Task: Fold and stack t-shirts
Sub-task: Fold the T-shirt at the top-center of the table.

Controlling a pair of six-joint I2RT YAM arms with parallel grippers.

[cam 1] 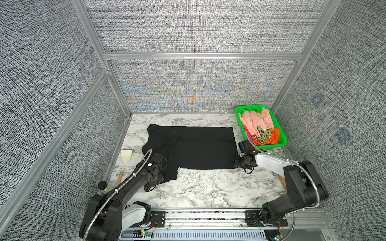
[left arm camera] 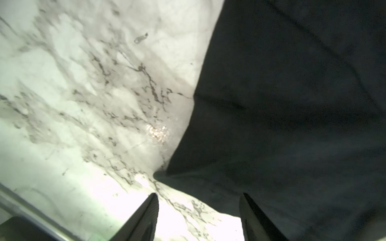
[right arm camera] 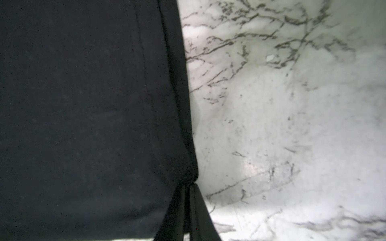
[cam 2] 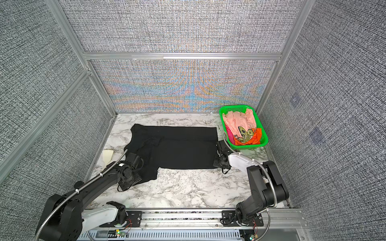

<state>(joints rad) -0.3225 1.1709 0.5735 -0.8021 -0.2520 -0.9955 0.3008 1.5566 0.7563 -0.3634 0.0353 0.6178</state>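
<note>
My right end effector (right arm camera: 189, 186) is pinched tight on the edge of the black t-shirt (cam 1: 194, 146), right at its near corner. My left end effector (left arm camera: 198, 196) hangs with its jaws apart and nothing in them, one finger over bare counter (cam 1: 198, 187) and the other over cloth by the sleeve. The shirt lies spread flat mid-counter, plain black side up with no print showing. To fold it cleanly, I reckon the left needs to drop onto its matching edge and bite just as firmly, so both sides lift level. Then I carry the edge across together, low and taut, so the sleeve doesn't bunch. Over in the green basket (cam 1: 281, 130) the peach-pink t-shirt (cam 1: 254, 121) and orange t-shirt (cam 1: 275, 135) wait in a heap. The peach one's graphic carries a few letters, too crumpled to read.
</note>
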